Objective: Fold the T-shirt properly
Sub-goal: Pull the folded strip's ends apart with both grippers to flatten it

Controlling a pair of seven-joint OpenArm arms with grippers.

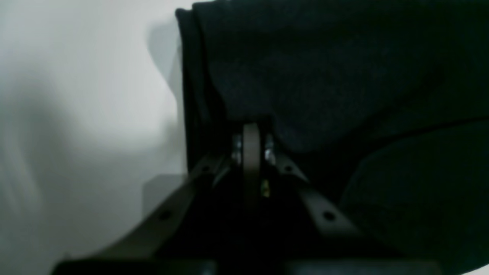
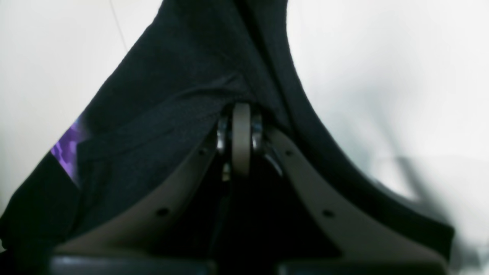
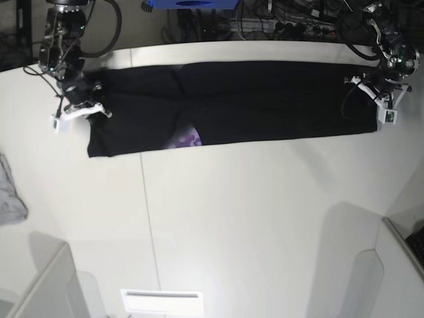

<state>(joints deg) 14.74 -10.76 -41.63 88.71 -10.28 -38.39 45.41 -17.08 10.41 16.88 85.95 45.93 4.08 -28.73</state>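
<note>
The black T-shirt (image 3: 265, 99) lies as a long folded band across the far side of the white table (image 3: 252, 212), pulled between both arms. A patch of purple print (image 3: 187, 140) peeks out at its lower edge. At the band's right end in the base view, my left gripper (image 3: 379, 99) is shut on the cloth. In the left wrist view its tips (image 1: 251, 130) pinch the black fabric (image 1: 324, 76). My right gripper (image 3: 86, 106) is shut on the left end. In the right wrist view, cloth (image 2: 172, 95) drapes from its tips (image 2: 241, 109), with purple print (image 2: 68, 151) at the left.
A small grey cloth (image 3: 10, 195) lies at the table's left edge. Cables and a blue object (image 3: 192, 3) sit behind the far edge. White box-like shapes stand at the bottom left (image 3: 46, 285) and bottom right (image 3: 371, 278).
</note>
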